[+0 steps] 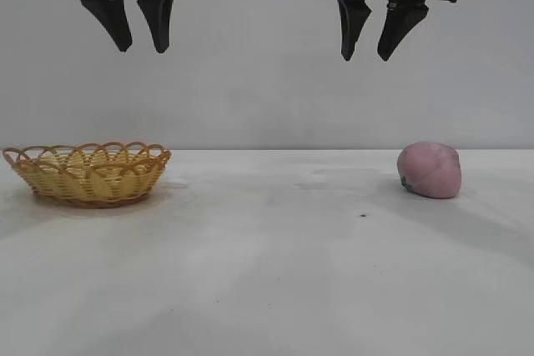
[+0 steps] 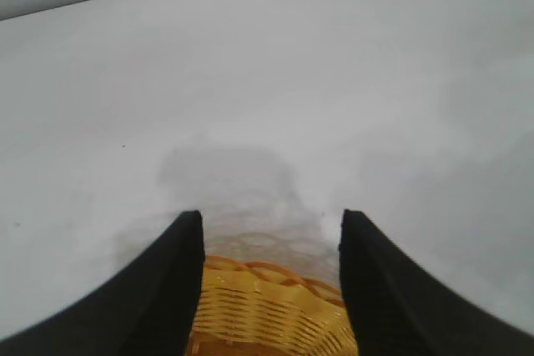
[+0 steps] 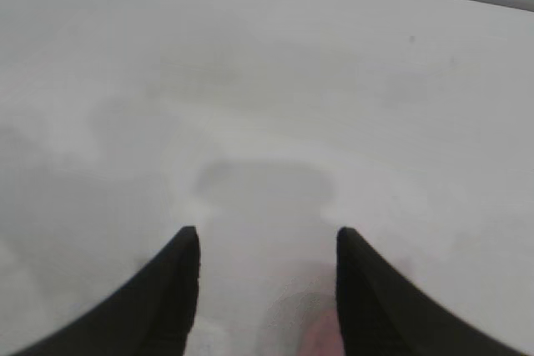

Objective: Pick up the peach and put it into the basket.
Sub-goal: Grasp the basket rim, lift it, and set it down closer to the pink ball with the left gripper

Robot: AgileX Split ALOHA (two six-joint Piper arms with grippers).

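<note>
Holding both arms high over the counter (image 1: 275,273), nothing grasped yet. My left tool (image 1: 133,39) hangs above the basket (image 1: 88,174), fingers spread partway with empty air between them; in its wrist view the woven rim of the basket (image 2: 267,310) shows just past the dark fingertips. My right tool (image 1: 374,46) hangs above and a little to the inside of the peach (image 1: 430,170), fingers likewise spread partway and empty. In the right wrist view only a faint pink edge of the peach (image 3: 321,339) shows low between the tips.

Peach sits on the counter at the right, well apart from the basket at the left. I judge the layout puts the right arm in charge of the pick, the left merely parked over the drop spot.

Peach: matte pink, rounded, slightly lumpy, small green mark at its lower left side. I expect it may roll under a glancing touch. Basket: yellow-orange wicker, shallow, oval, looped scalloped rim, open top, so an easy target. Counter: pale, smooth, faintly scuffed, one tiny dark speck near the peach.
</note>
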